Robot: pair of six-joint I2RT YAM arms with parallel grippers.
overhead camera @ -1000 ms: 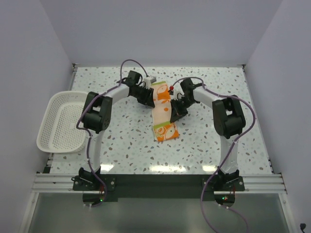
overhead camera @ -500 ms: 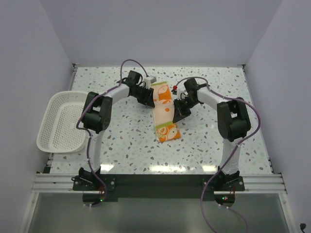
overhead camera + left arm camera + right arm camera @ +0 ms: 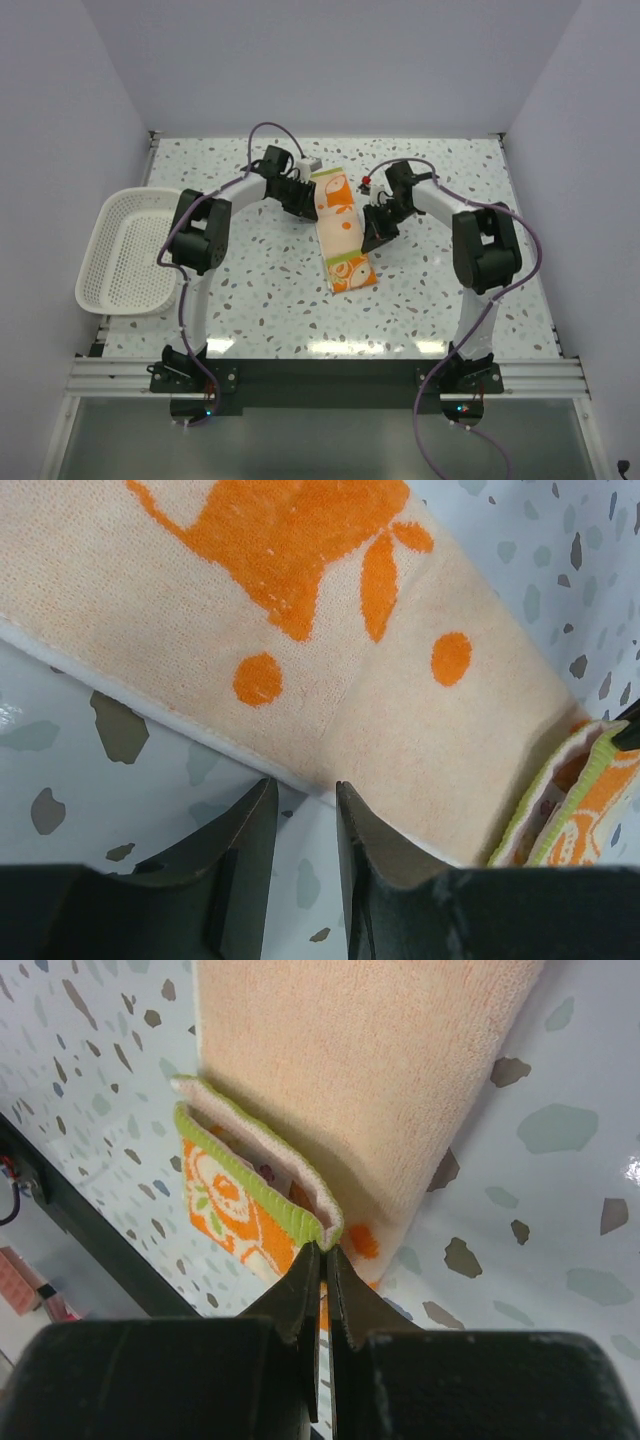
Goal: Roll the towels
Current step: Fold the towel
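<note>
One towel [image 3: 338, 225] lies on the one speckled table [image 3: 250, 290], a single long orange and cream strip. One white mesh basket [image 3: 100, 282] sits at the table's left edge. Two arms stand at the near edge, the left arm [image 3: 195, 237] and the right arm [image 3: 482, 250], with two purple cables [image 3: 262, 128], one per arm. There are two grippers, the left gripper [image 3: 302, 785] and the right gripper [image 3: 322, 1250], with two fingers apiece, four in all. One small white block [image 3: 308, 163] shows by the towel's far end, possibly part of the left arm.
</note>
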